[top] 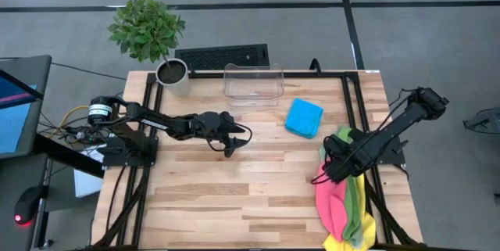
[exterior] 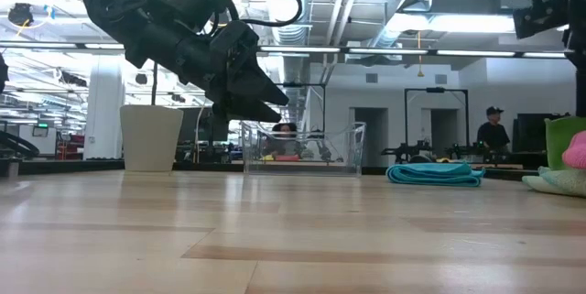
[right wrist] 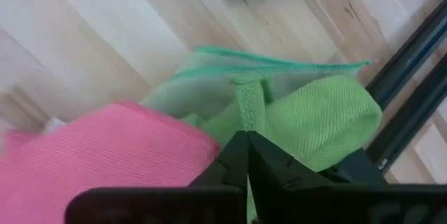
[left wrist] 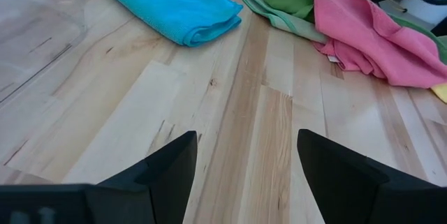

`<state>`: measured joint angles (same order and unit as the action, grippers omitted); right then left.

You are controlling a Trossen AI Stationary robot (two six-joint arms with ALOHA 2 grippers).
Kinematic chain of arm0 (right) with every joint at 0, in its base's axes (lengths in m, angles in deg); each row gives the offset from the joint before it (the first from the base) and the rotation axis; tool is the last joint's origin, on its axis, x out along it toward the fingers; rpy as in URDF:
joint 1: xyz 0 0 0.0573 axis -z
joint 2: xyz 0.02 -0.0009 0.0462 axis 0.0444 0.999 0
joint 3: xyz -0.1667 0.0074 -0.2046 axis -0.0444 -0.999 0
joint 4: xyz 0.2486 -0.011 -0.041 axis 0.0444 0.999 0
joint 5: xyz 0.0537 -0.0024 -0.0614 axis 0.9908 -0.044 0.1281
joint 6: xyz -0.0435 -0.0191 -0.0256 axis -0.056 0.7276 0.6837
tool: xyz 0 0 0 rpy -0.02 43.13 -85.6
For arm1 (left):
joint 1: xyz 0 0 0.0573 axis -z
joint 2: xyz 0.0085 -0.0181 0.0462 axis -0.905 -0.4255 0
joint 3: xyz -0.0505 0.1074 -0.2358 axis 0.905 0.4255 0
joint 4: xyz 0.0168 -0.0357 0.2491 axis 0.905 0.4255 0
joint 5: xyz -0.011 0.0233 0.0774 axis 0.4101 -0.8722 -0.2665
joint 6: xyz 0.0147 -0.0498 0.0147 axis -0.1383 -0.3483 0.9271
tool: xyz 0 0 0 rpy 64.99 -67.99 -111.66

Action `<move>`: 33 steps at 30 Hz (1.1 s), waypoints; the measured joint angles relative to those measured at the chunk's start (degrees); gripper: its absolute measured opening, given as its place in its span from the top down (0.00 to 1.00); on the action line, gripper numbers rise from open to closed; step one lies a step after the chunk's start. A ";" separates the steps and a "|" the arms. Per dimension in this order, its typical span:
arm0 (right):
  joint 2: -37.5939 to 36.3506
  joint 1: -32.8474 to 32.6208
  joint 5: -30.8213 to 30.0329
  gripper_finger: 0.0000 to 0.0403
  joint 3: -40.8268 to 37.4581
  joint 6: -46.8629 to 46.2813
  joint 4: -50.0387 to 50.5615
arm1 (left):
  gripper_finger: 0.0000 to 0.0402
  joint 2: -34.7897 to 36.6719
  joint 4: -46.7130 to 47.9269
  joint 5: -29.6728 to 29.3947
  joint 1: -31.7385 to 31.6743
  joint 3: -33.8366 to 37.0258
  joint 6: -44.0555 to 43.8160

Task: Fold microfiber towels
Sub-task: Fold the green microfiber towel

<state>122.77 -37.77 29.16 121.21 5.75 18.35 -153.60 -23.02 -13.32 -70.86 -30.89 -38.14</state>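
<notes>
Right tool [top: 334,166] sits at the table's [top: 234,204] right edge, above the heap of unfolded towels [top: 345,200]. Its own wrist view shows the fingers pressed together above the seam where the pink towel [right wrist: 105,147] meets the bright green towel [right wrist: 314,123]; the tool [right wrist: 246,144] is clenched, but whether cloth is actually pinched between the tips cannot be told, since the tips hide the contact. The pale sage towel [right wrist: 209,77] lies under both. A yellow towel [top: 337,243] peeks out at the heap's near end. The heap runs long along the right edge, from beside the tool toward the front of the table. The blue towel [top: 303,117] lies already folded, apart from the heap, near the clear bin [top: 252,83] at the back. Left tool [top: 229,143] hovers above bare wood near the table's middle, fingers [left wrist: 171,165] spread, holding nothing; from it the heap lies to the right, well apart, with the blue towel between it and the bin. Judgement: the right arm is by far the nearer to the heap, so the next pull of a towel onto open wood falls to it, drawing leftward toward the centre where the left tool can meet it. A potted plant [top: 148,36] stands at the back left corner.
</notes>
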 joint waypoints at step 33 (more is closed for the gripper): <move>0.97 1.26 1.84 0.41 -4.18 0.77 -6.20 | 0.40 0.00 1.01 -0.07 -0.03 0.00 0.61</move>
<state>123.73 -36.50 31.00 117.03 6.51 12.14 -153.60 -22.02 -13.39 -70.89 -30.89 -37.53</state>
